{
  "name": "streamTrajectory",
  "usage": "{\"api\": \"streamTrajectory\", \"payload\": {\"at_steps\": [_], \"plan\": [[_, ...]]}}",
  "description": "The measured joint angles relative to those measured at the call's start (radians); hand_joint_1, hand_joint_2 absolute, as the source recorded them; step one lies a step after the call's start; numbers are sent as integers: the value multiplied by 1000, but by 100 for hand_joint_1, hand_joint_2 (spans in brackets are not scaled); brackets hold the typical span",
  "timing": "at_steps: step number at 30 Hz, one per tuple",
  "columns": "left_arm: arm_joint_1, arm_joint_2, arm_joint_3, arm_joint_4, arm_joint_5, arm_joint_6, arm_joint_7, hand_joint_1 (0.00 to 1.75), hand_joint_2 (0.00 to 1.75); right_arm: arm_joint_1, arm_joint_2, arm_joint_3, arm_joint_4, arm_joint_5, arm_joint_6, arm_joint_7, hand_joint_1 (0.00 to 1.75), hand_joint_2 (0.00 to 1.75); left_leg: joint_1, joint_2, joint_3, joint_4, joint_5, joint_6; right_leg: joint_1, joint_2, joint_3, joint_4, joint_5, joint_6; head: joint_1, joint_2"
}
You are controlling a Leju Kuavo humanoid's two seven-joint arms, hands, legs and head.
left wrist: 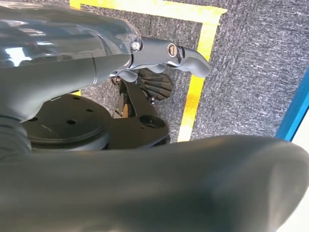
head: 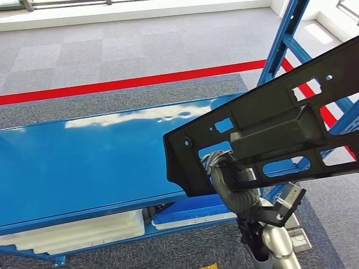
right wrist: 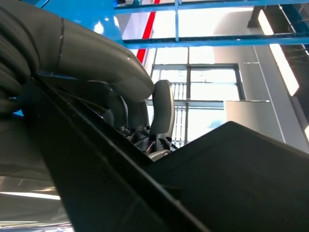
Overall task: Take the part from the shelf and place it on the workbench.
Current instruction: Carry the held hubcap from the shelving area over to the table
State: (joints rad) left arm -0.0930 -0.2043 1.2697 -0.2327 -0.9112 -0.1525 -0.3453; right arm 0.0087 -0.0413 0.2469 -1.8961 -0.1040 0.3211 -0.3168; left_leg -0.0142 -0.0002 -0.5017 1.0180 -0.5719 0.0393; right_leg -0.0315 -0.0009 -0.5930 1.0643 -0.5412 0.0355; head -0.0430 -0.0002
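The right robot hand [head: 220, 163] has its fingers curled through a cut-out of the long black moulded plastic panel [head: 271, 129], gripping it and holding it tilted in the air above the right end of the glossy blue desk [head: 84, 162]. The left robot hand [left wrist: 171, 53] hangs over the carpet with nothing in it; whether its fingers are spread I cannot tell. Judging from this, the part is already off the blue metal shelf frame [head: 284, 39], and setting it down and letting go remain.

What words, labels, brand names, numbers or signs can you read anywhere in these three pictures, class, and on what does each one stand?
None can be read.
The black part held by the right hand bears no lettering.
The blue workbench shows glare, no text.
The red floor line and yellow floor tape are plain markings, without words.
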Motion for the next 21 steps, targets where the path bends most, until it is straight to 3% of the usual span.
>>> {"api": "streamTrajectory", "payload": {"at_steps": [2,4,5,6,7,8,10,11,15,17,19,21], "plan": [[-1,0,1,0,3,-3,1,0,175,-3,-10,4,-2,0,-1,2,175,175,8,4,2,-12,11,6,2,1,-24,61,-45,3,1,0],[0,0,2,0,8,-4,2,0,175,-5,-20,6,-2,0,-1,5,175,175,10,6,0,-12,12,7,3,1,-74,180,-103,6,1,0],[1,0,2,0,10,-5,2,0,175,-5,-25,7,-2,0,-1,6,175,175,11,7,1,-12,12,7,2,1,-93,227,-116,8,1,0],[1,0,2,0,12,-5,2,0,175,-5,-29,7,-2,0,-1,6,175,175,12,7,1,-11,12,6,1,1,-99,243,-110,11,1,0],[1,0,3,0,13,-6,2,0,175,-6,-32,7,-2,0,-1,6,175,175,15,7,2,-8,10,3,0,1,-87,218,-84,15,1,0],[1,0,3,0,13,-6,2,0,175,-7,-36,8,-2,0,-1,6,175,175,19,7,2,-4,6,-2,-2,0,-62,161,-45,19,1,0],[0,1,4,0,13,-6,2,0,175,-10,-41,8,-1,-1,-1,7,175,175,21,5,-6,14,-3,-17,-3,1,-15,54,2,23,2,0],[-1,1,5,0,13,-6,3,0,175,-9,-43,9,0,-1,-1,7,175,175,20,3,-13,23,-6,-23,-2,2,-7,28,7,20,3,0],[-2,1,11,0,13,-4,5,0,175,-8,-47,11,2,-2,-3,8,175,175,19,2,-31,41,-13,-40,-1,2,-17,21,3,-3,4,0],[-3,1,12,0,13,-3,8,0,175,-10,-48,13,2,-2,-4,8,175,175,21,2,-50,94,-60,-48,-3,-2,-23,20,8,-15,4,0],[-4,1,12,0,13,-3,11,0,175,-9,-49,14,2,-3,-4,8,175,175,23,2,-96,212,-132,-54,0,-8,-34,20,15,-26,4,0],[-4,1,13,0,13,-3,12,0,175,-9,-50,15,3,-3,-4,8,175,175,22,2,-117,290,-161,-53,4,-12,-45,20,23,-35,4,0]]}}
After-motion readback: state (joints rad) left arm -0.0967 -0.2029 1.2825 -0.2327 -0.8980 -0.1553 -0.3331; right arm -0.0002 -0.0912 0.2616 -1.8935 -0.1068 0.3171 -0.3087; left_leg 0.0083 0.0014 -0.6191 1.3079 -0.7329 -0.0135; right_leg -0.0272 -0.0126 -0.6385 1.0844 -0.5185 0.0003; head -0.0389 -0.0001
